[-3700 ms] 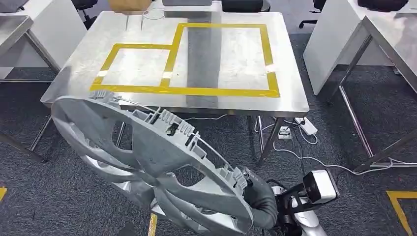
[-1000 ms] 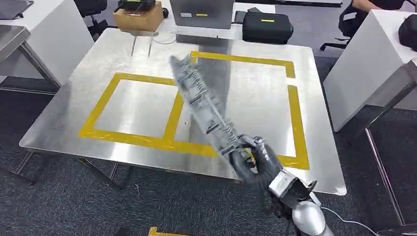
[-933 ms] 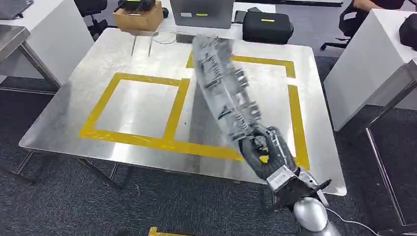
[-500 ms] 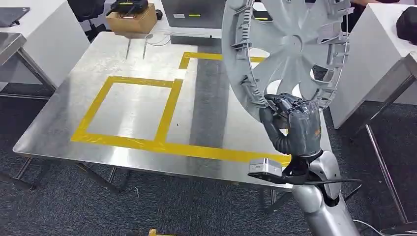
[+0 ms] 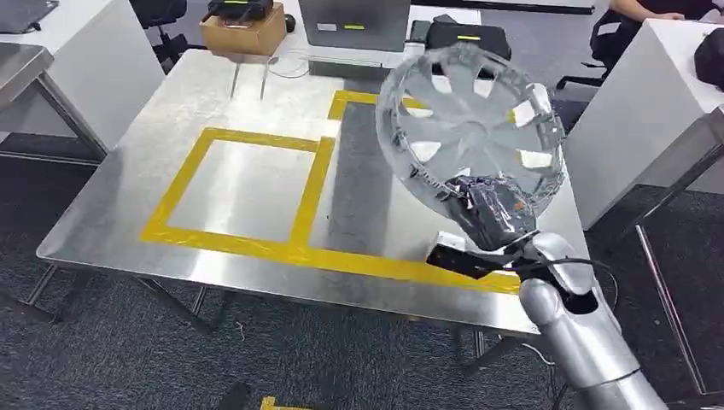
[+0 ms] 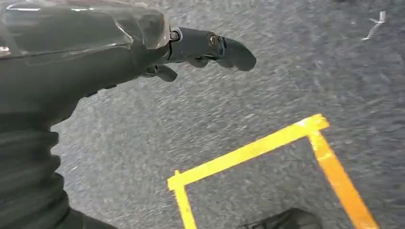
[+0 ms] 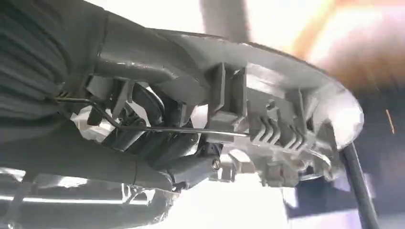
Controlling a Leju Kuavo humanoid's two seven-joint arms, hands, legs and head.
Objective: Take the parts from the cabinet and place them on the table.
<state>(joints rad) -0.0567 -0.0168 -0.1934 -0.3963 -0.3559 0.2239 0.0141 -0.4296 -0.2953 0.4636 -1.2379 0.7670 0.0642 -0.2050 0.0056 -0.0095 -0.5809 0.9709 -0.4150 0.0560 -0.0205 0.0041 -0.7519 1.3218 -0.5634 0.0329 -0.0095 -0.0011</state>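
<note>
Right hand [image 5: 493,213] clamped on near rim of silver wheel cover [image 5: 471,128], centre-right of head frame, back face toward camera, tilted, held above right part of steel table [image 5: 128,205]. Cover overlaps larger yellow tape rectangle [image 5: 504,282]; smaller tape square [image 5: 248,184] left of centre, bare. Touching tabletop or not: cannot tell. Cardboard box [image 5: 242,30] and black case [image 5: 465,38] along top edge, beyond table's far side; white table [image 5: 649,77] at upper right.

Right wrist view, close up: dark fingers [image 7: 157,138] wrapped around ribbed back rim of cover [image 7: 267,119], grey clips and thin wire ring visible there, thumb pressed over rim; background blown out and blurred.

Left wrist view: left hand [image 6: 191,47] at upper left of frame, empty, fingers stretched out and slightly apart over grey carpet [image 6: 267,86]; yellow floor tape corner [image 6: 267,148] in lower half.
</note>
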